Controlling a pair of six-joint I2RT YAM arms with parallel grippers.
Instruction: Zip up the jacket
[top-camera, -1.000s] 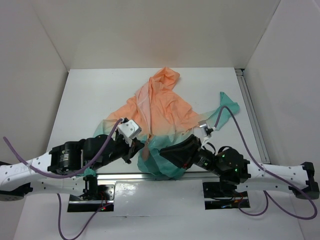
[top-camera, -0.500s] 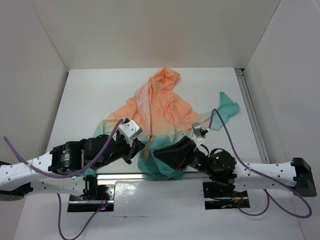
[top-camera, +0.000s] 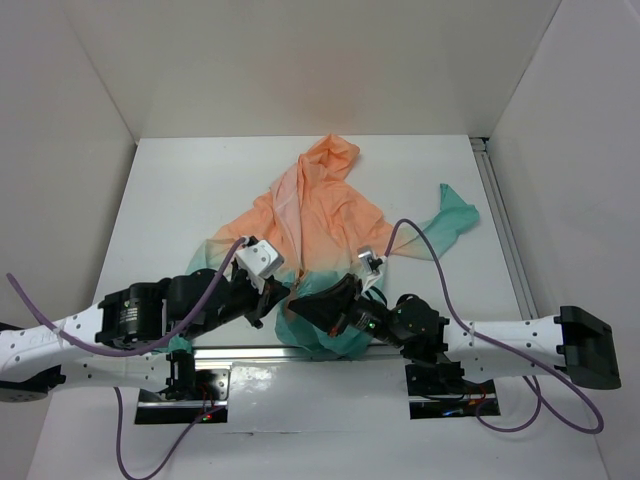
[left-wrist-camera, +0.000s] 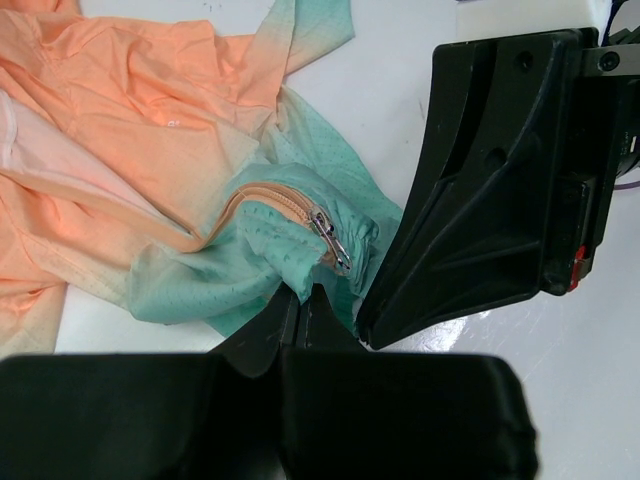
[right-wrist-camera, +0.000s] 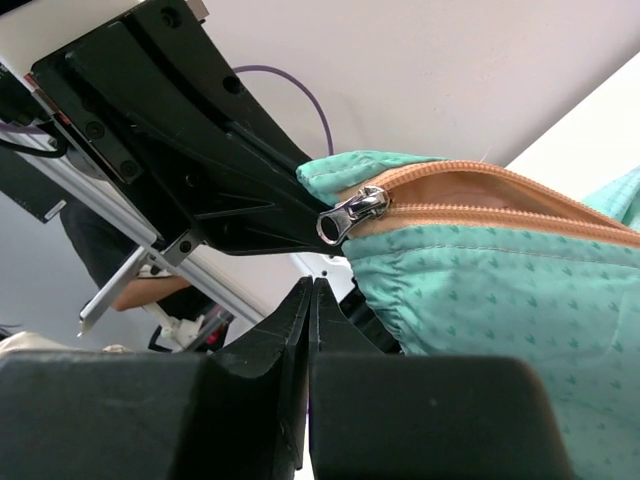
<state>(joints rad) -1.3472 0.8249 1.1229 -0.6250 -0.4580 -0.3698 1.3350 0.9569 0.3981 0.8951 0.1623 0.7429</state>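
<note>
Jacket (top-camera: 320, 215), lying on your tabletop (top-camera: 180, 200), teal hem pinched by left claw (left-wrist-camera: 300, 300): your right claw (right-wrist-camera: 310, 290) has just swung in and pressed together beneath the zipper slider (right-wrist-camera: 350, 213), any cloth caught unclear, so zipping can't begin yet.

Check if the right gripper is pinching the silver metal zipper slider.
No, the right gripper is shut below the silver zipper slider, not touching it.

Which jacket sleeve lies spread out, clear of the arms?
The sleeve on the robot's right: its teal cuff fans out toward the right edge of the table. The other sleeve disappears under the left arm.
</note>
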